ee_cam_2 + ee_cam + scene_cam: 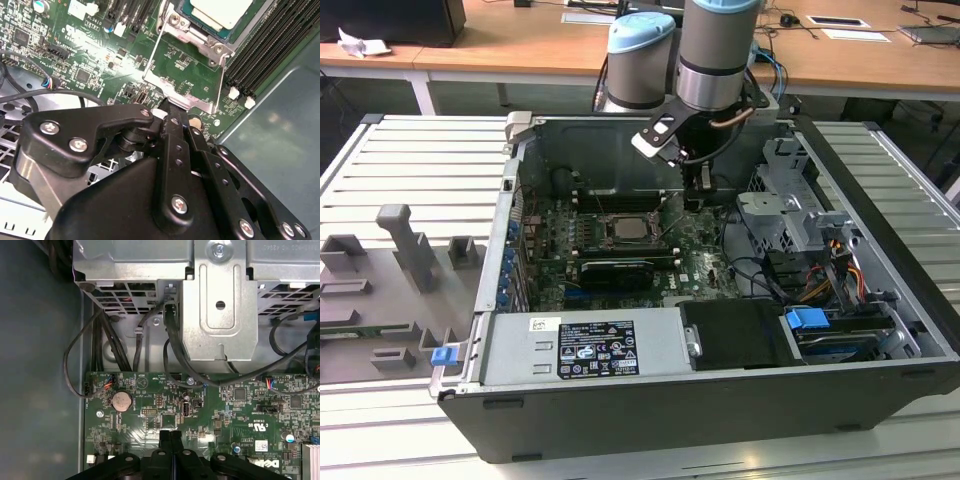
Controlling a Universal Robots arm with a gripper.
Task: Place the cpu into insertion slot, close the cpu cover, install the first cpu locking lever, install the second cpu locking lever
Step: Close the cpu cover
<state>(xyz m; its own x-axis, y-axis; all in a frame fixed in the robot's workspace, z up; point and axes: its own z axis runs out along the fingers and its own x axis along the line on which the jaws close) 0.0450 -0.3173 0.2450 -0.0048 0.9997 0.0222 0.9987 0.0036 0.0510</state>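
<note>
Tool (pixel 167 106), pressed together, at the edge of the open cpu cover (pixel 195 102), cpu (pixel 220 10) just beyond

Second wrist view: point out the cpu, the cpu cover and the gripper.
the cpu (pixel 220 10), second wrist view, metal top.
the cpu cover (pixel 200 103), second wrist view, frame bar.
the gripper (pixel 167 106), second wrist view, between fingertips.

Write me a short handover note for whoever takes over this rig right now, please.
The gripper is shut, its tips at the free edge of the cpu cover.
The cpu sits in the insertion slot; the cover stands open, clear of the chip.
Done: cpu placed.
Left: closing the cover, both locking levers.
</note>
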